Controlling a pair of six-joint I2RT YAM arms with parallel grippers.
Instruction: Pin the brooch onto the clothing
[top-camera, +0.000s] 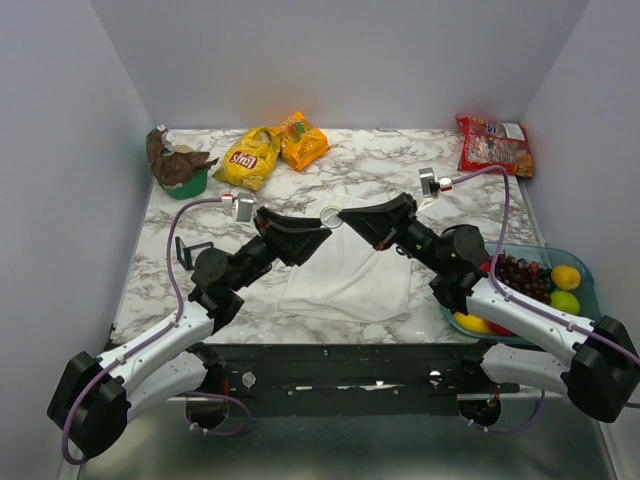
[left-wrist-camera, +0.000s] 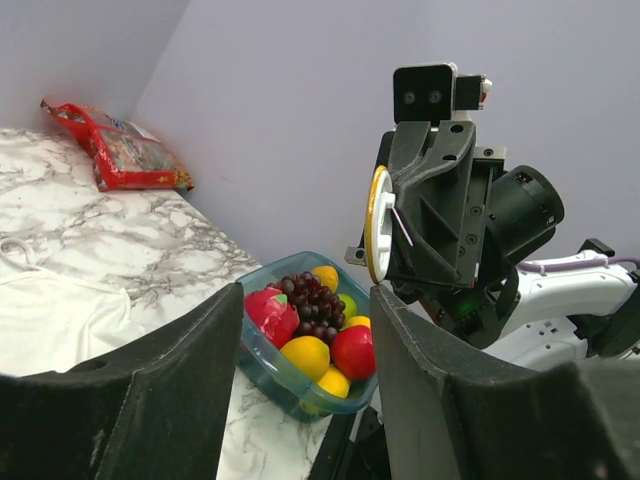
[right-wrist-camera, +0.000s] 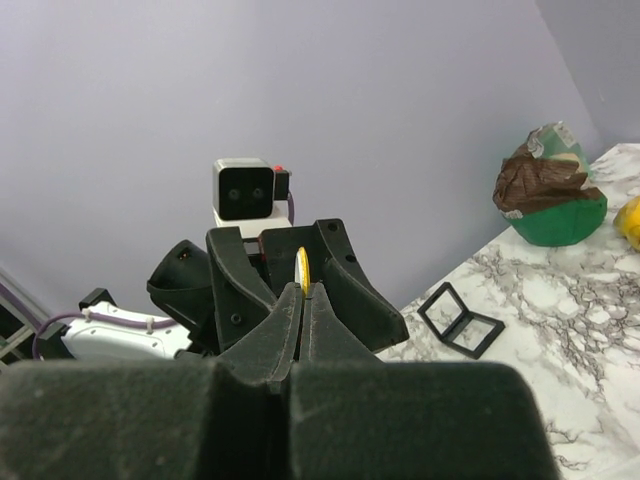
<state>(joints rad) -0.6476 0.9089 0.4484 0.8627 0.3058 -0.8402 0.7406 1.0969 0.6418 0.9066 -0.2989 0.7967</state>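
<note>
- The step in hand appears to be a hand-over in the air, ahead of any pinning. The right gripper (right-wrist-camera: 303, 292) is clamped tight on the lower edge of the brooch (left-wrist-camera: 379, 225) and holds it up between the two arms.
- The brooch hangs above the far edge of the white clothing (top-camera: 345, 282), which lies spread on the marble table (top-camera: 400, 168). Brooch and cloth are apart.
- The left gripper (left-wrist-camera: 305, 320) faces it with jaws apart, one finger on either side of the disc. No contact shows.
- The brooch is a tiny round disc standing on edge, with a gold-yellow rim and a pale face. A thin pale sliver, probably the pin, slants across the side towards the right gripper.
- The next move probably calls for the left gripper to take the rim squarely without knocking the disc or covering the pin. The pin side would then have to face the cloth before the brooch goes down.
</note>
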